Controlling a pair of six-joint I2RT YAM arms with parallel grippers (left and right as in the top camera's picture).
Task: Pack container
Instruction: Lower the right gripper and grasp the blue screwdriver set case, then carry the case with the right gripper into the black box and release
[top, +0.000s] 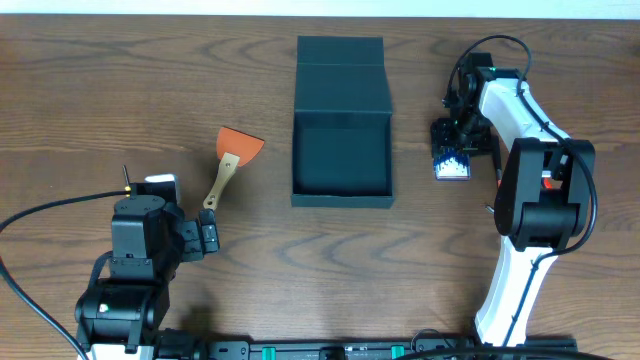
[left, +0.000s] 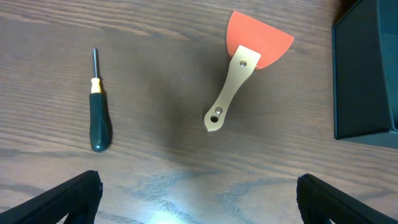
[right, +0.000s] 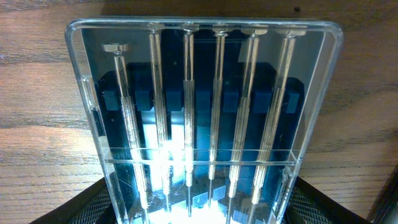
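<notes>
The container (top: 341, 200), a dark teal-grey box, stands open at the table's middle with its flap lid (top: 340, 65) laid back. Its corner shows in the left wrist view (left: 367, 68). My right gripper (top: 452, 140) is to its right, its fingers (right: 202, 205) closed on the sides of a clear case of several small screwdrivers (right: 205, 106), which also shows in the overhead view (top: 452, 166). My left gripper (top: 207, 238) is open and empty (left: 199, 193) above bare table at the front left.
An orange scraper with a tan handle (top: 236, 148) lies left of the container and shows in the left wrist view (left: 239, 81). A dark-handled screwdriver (left: 99, 121) lies to its left, mostly hidden by my left arm in the overhead view.
</notes>
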